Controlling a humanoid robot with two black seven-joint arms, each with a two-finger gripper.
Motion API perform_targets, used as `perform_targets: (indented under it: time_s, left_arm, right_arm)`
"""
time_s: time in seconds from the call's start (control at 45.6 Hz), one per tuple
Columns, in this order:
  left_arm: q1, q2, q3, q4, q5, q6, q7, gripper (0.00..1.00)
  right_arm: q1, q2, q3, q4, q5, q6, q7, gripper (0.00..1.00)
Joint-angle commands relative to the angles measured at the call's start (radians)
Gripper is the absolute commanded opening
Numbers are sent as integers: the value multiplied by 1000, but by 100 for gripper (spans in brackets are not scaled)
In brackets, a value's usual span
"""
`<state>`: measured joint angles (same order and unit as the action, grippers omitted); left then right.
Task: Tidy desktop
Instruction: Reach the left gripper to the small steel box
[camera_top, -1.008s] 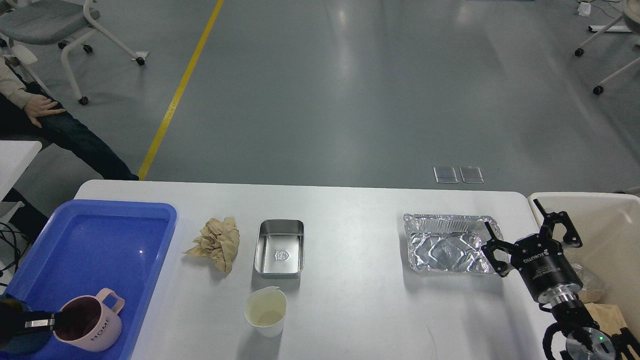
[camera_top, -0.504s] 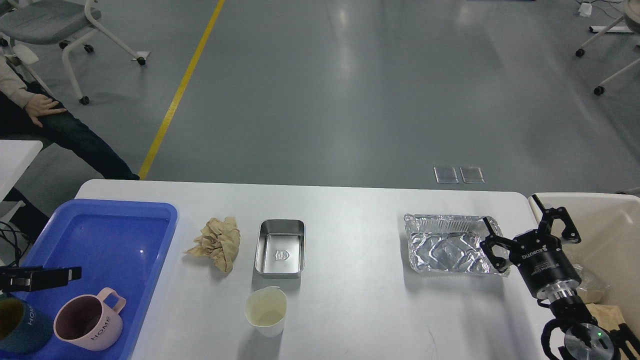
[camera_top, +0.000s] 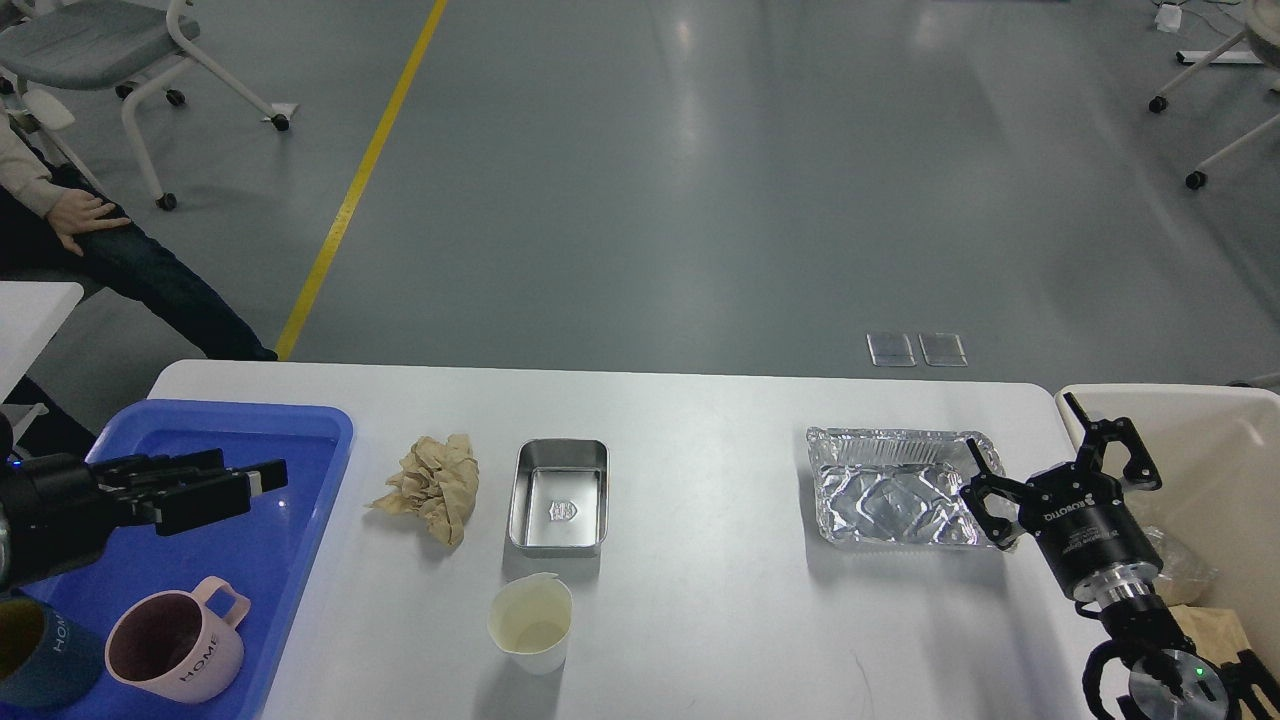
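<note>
The white desktop (camera_top: 700, 420) carries a crumpled brown paper (camera_top: 428, 488), an empty metal tin (camera_top: 558, 497), a white paper cup (camera_top: 531, 620) and a crinkled foil tray (camera_top: 890, 490). My left gripper (camera_top: 250, 478) hovers over the blue tray (camera_top: 300, 420), fingers pointing right. It is open, holds nothing, and is above and apart from the pink mug (camera_top: 175, 648). My right gripper (camera_top: 1020, 425) is open and empty and held high above the table.
A dark teal cup (camera_top: 40, 655) stands beside the pink mug in the blue tray. A cream bin (camera_top: 1230, 430) holding some scraps stands off the desktop's right edge. A seated person (camera_top: 90, 240) and chairs are on the floor beyond.
My left gripper has let go of the pink mug in the blue tray, then lifted and moved right over the tray. The right gripper has barely moved.
</note>
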<state>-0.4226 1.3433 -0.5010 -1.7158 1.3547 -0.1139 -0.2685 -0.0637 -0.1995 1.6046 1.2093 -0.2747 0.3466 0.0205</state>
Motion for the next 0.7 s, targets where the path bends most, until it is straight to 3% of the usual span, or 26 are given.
perform_targets:
  time_s: [0.0,0.46,0.68]
  left_arm:
    - [7,4,1,-7,-2,46,-1,88]
    - [15,-7,2,-11,-6,46,0,88]
    - [11,-15,1,18,-20,-7,0,88]
  right_arm:
    - [1,0,1,-1,0,0,-1,100]
    - [2,0,0,-2,-1,-6,1,100]
    - [2,-3,1,-2,0,-5,-1,100]
